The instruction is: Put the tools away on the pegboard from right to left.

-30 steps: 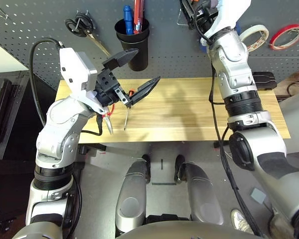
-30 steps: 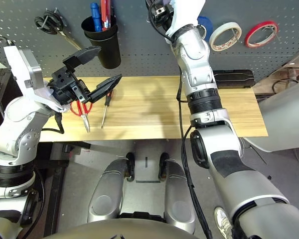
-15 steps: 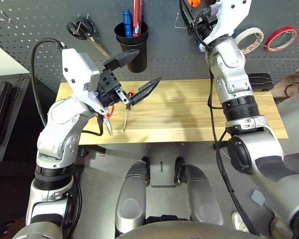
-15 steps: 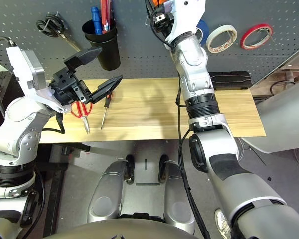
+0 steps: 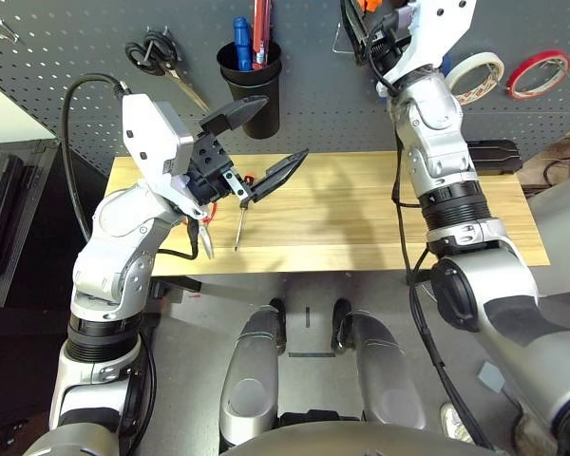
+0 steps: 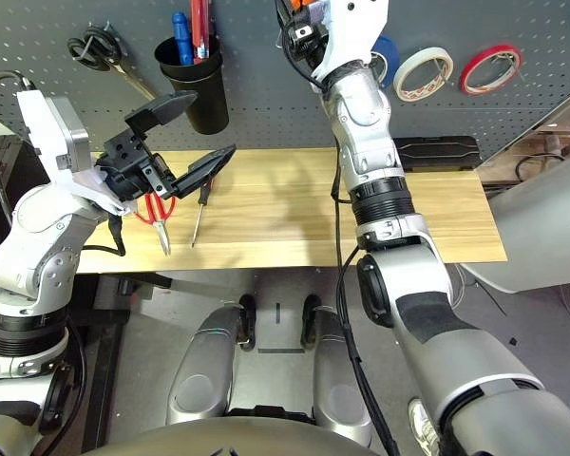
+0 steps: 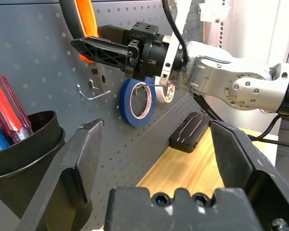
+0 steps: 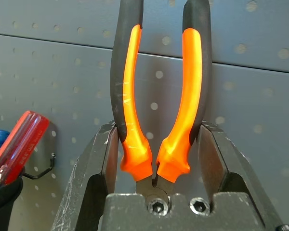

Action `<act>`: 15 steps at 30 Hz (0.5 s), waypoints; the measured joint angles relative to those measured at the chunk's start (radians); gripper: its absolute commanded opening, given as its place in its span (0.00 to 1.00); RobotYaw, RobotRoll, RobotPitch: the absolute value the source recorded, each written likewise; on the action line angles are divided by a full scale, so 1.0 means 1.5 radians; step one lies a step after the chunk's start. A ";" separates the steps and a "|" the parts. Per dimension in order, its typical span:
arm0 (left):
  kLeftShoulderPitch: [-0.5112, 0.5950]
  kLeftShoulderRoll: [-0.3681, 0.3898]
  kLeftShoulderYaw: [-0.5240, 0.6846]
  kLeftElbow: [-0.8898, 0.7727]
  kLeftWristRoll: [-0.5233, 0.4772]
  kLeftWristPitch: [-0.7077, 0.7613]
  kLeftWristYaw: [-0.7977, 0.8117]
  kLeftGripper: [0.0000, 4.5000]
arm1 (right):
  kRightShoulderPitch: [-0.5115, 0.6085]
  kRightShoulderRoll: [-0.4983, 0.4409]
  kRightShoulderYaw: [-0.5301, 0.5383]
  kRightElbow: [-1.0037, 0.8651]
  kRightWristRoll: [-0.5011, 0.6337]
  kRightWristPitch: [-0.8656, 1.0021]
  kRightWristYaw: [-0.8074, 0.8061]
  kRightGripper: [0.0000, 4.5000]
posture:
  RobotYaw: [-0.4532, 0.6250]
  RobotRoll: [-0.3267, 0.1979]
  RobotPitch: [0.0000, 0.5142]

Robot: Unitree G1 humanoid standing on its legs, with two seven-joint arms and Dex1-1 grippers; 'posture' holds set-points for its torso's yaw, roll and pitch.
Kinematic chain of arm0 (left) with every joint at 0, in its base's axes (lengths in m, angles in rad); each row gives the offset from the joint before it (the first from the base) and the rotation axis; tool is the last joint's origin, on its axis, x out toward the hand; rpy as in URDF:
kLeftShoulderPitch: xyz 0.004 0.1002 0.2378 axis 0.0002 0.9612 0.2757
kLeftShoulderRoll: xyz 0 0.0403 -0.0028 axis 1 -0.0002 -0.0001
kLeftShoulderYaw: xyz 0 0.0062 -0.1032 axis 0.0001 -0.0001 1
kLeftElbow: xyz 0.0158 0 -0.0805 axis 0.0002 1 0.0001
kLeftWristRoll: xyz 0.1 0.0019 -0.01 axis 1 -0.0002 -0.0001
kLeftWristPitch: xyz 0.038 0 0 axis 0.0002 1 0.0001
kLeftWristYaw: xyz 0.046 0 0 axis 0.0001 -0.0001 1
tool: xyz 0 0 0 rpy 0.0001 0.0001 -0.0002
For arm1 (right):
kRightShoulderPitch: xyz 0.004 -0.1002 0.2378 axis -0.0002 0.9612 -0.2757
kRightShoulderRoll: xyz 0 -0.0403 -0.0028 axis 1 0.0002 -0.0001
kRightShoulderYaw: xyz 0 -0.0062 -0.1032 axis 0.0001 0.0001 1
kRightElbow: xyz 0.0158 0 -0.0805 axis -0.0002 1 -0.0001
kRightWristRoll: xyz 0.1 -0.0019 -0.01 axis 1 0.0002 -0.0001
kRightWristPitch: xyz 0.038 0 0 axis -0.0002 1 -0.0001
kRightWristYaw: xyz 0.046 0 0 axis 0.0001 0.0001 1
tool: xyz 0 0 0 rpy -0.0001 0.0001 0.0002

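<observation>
- Up at the pegboard [image 5: 76,57], your right gripper [image 8: 156,159] is clamped on the orange-and-black pliers [image 8: 159,96]; the handles stand up between the two fingers, close to the panel, and the plier head is hidden behind the gripper body.
- From the head cameras the right gripper is cut off by the top edge, so you can't judge there how near the pliers sit to the bare metal hook [image 7: 94,91].
- Your left gripper [image 5: 256,138] hangs above the left end of the wooden tabletop [image 5: 361,209], fingers spread wide and empty.
- The slim screwdriver [image 6: 199,211] lies on the tabletop below the left gripper, with the red-handled scissors [image 6: 155,217] just beside it; the gripper covers part of both handles.
- The cream tape roll [image 6: 427,71] already hangs on the pegboard, between a blue tape roll [image 7: 137,101] and a red tape roll [image 6: 494,65].
- A black cup [image 5: 255,90] on the panel holds blue and red handles; black-handled scissors [image 5: 157,57] hang to its left.
- A flat black case [image 5: 499,154] sits at the tabletop's far right corner, and grey floor shows below the table.
</observation>
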 measured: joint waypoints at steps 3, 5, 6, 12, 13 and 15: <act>0.000 0.000 0.000 0.000 0.000 0.000 0.000 1.00 | -0.004 0.002 0.000 0.004 0.002 -0.002 -0.001 0.58 | 0.62 0.62 0.52; 0.000 0.000 0.000 0.000 0.000 0.000 0.000 1.00 | -0.004 0.005 -0.001 0.005 0.003 -0.002 -0.002 0.58 | 0.62 0.62 0.52; 0.000 0.000 0.000 0.000 0.000 0.000 0.000 1.00 | -0.004 0.006 -0.001 0.006 0.003 -0.002 -0.002 0.58 | 0.62 0.62 0.52; 0.000 0.000 0.000 0.000 0.000 0.000 0.000 1.00 | -0.002 0.007 0.000 0.023 -0.002 0.000 -0.005 0.58 | 0.62 0.62 0.52; 0.000 0.000 0.000 0.000 0.000 0.000 0.000 1.00 | 0.000 0.007 0.000 0.025 -0.005 0.002 -0.007 0.58 | 0.62 0.62 0.52; 0.000 0.000 0.000 0.000 0.000 0.000 0.000 1.00 | 0.005 0.007 0.001 0.031 -0.009 0.003 -0.011 0.58 | 0.62 0.62 0.52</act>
